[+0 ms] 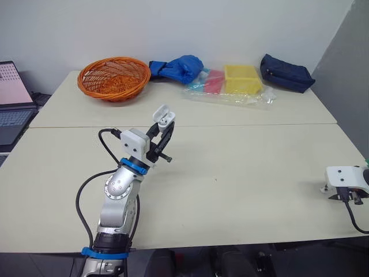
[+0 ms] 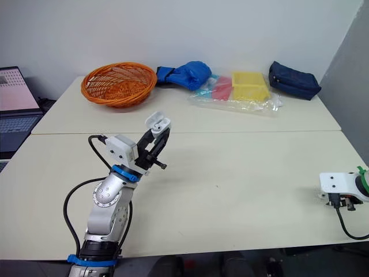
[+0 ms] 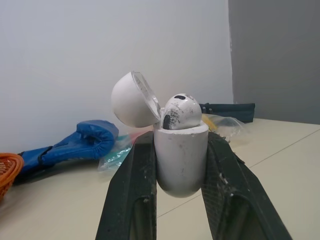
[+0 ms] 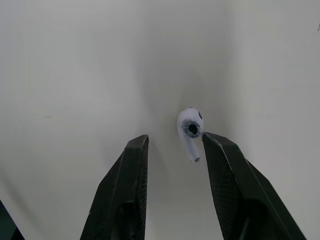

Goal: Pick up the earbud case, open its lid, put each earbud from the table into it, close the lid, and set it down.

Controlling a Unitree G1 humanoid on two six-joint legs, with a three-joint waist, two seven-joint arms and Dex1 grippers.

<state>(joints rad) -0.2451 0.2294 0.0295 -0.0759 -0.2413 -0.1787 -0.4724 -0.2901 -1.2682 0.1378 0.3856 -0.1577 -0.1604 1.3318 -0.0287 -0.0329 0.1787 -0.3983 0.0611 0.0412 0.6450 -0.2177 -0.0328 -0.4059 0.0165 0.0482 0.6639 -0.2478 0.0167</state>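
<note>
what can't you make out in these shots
- Left wrist view: the earbud case wall and the seated earbud hide the second slot.
- Right wrist view: whether the right end effector touches the loose earbud is unclear.
- Left eye view: the laptop is cut off by the left edge.

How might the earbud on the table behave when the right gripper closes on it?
Small, smooth and rounded, the earbud may slip or spin on the table. It lies off-centre in the open right gripper, so one finger probably nudges it first.
</note>
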